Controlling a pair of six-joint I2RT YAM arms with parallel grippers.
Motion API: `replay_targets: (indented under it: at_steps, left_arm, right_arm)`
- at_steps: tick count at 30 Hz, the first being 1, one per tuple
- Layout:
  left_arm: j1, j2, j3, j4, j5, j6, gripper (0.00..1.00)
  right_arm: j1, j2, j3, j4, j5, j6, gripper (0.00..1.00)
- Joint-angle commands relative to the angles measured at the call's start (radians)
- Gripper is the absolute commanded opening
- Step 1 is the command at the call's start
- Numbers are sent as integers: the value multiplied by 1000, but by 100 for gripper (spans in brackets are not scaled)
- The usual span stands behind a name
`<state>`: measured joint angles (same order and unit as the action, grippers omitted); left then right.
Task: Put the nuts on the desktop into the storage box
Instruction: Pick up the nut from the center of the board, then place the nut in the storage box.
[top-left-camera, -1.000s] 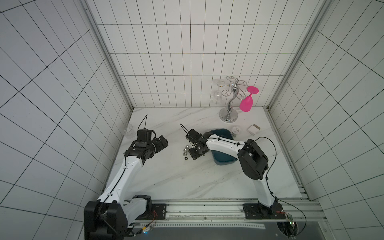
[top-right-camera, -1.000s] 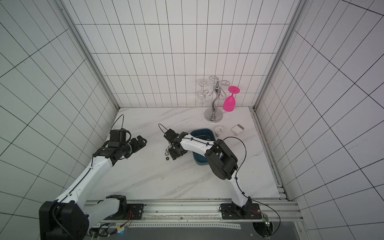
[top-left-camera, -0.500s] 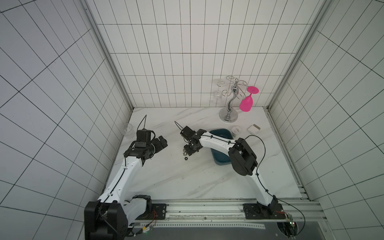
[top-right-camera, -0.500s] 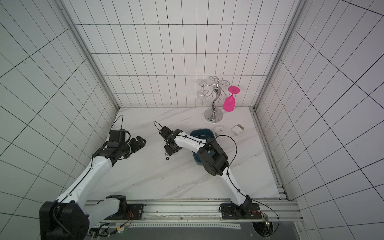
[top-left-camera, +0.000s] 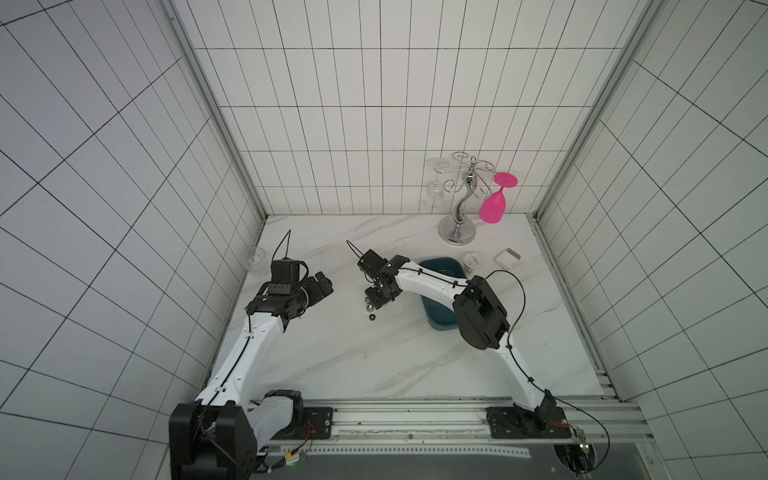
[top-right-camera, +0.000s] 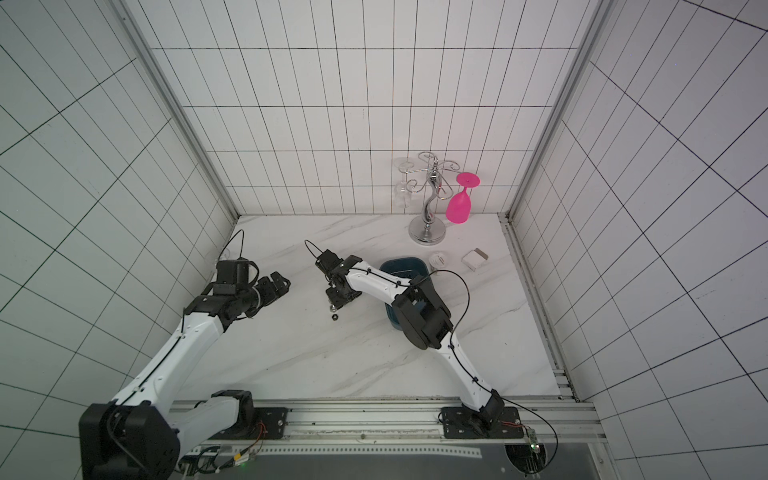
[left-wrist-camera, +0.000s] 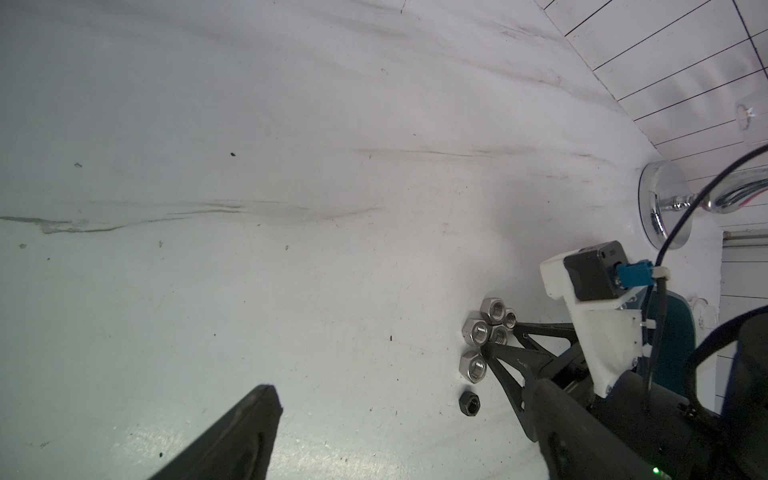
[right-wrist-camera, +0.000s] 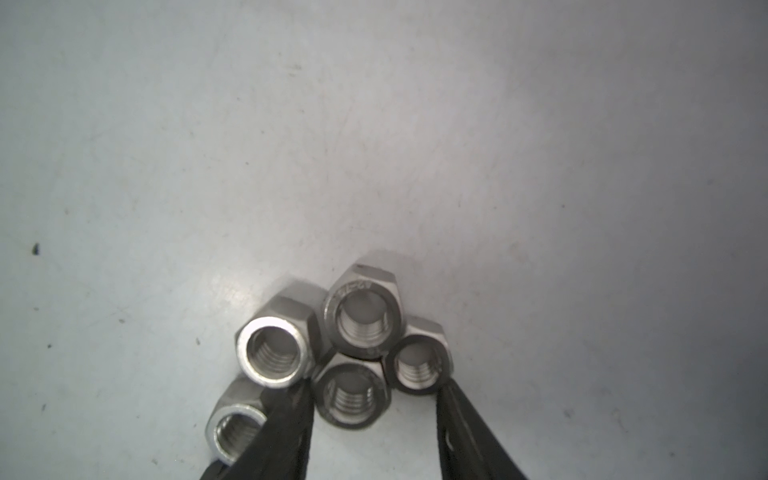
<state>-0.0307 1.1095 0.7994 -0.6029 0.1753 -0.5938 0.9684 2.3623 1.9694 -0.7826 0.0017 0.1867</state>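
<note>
Closing in over the past second, the right gripper (right-wrist-camera: 372, 390) straddles a silver nut (right-wrist-camera: 349, 399), jaws parted; the left gripper (top-left-camera: 322, 286) is open and empty above the desktop. White marble-look desktop (top-left-camera: 374, 365), tiled walls (top-left-camera: 374, 124).

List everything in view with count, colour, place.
Shiny hexagonal metal nuts: five, silver, clustered on white marble-look desktop.
Small hexagonal nut: one, black, beside cluster.
Shallow plastic storage box: one, teal-blue, under right forearm.
Chrome glass rack: one, silver, back right.
Stemmed glasses: two, pink and clear, hanging on rack.
Small white round jar: one, white, beside storage box.
Small white rectangular box: one, white, beside jar.
Clear cup: one, clear, by left wall.
Left gripper: black, above desktop.
Right gripper: black, open around a silver nut.
</note>
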Motion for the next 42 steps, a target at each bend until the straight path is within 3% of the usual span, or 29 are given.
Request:
replay_targets:
  at_steps: [1, 18, 32, 42]
  left_arm:
    - [6, -22, 20, -6, -5, 15, 98]
    - [15, -53, 26, -23, -10, 24, 98]
    - [18, -44, 22, 8, 42, 3, 98]
    - [14, -77, 5, 19, 85, -14, 98]
  right_arm:
    - [-4, 32, 35, -27, -30, -4, 51]
    - [-3, -1, 11, -16, -40, 25, 17]
    - [-50, -338, -159, 18, 12, 24, 15]
    - [-234, -602, -524, 25, 60, 53, 15]
